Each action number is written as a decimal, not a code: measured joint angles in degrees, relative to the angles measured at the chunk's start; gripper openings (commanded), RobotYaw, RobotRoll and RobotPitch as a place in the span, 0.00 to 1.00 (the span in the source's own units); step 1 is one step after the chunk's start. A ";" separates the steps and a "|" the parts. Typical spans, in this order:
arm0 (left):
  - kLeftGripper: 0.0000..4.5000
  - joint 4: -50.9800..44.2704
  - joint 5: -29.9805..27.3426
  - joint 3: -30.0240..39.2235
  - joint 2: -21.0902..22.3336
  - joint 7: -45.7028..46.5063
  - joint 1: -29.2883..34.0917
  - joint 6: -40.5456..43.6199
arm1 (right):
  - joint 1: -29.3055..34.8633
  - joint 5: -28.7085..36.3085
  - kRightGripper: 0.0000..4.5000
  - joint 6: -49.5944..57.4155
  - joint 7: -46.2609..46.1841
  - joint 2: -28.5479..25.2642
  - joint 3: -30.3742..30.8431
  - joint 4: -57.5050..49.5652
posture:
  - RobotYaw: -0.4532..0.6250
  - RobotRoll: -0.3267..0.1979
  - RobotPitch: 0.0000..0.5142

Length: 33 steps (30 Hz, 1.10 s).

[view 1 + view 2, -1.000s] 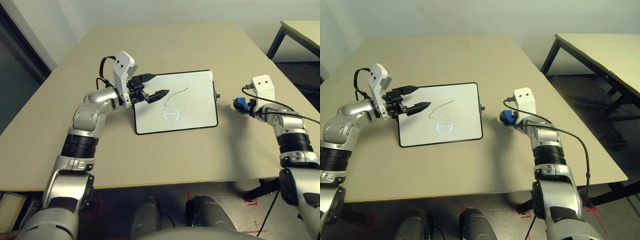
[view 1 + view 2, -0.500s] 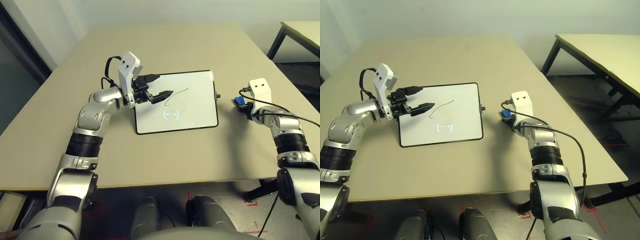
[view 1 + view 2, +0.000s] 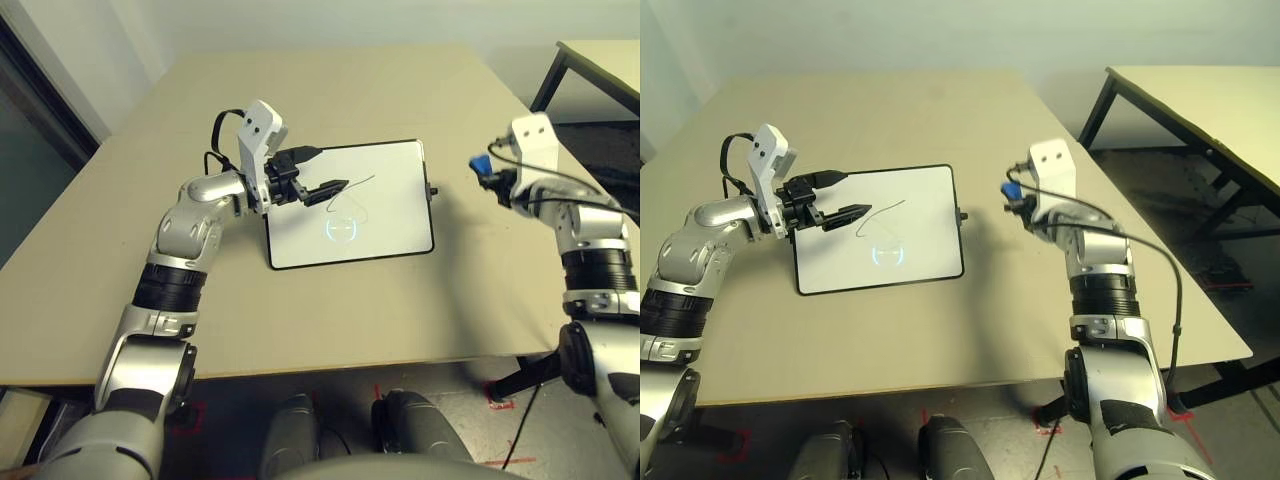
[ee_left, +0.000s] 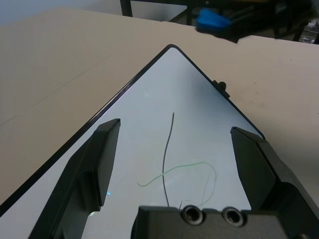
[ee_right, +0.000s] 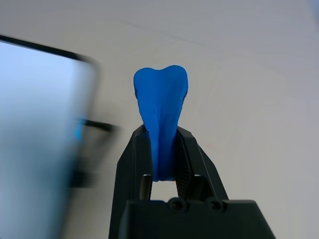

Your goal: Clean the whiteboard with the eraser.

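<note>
The whiteboard lies flat in the middle of the table, with thin dark scribbles left of its centre. My left gripper hovers open over the board's left part, its fingers spread either side of the scribbles. My right gripper is raised above the table to the right of the board and is shut on the blue eraser. The eraser sticks out past the fingertips and is pinched at its lower half.
The beige table has bare surface all round the board. Its near edge runs below the board, and its right edge is close behind my right arm. A second table stands beyond, to the right.
My right gripper has lifted the eraser off the table and carried it up and farther away. My left gripper has shifted slightly right over the board and stays open.
</note>
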 measured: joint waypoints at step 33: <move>1.00 -3.53 2.09 -2.29 3.46 -3.84 0.68 5.10 | -8.05 -7.09 0.13 -6.49 5.56 6.19 18.88 11.72 | 0.37 0.62 0.03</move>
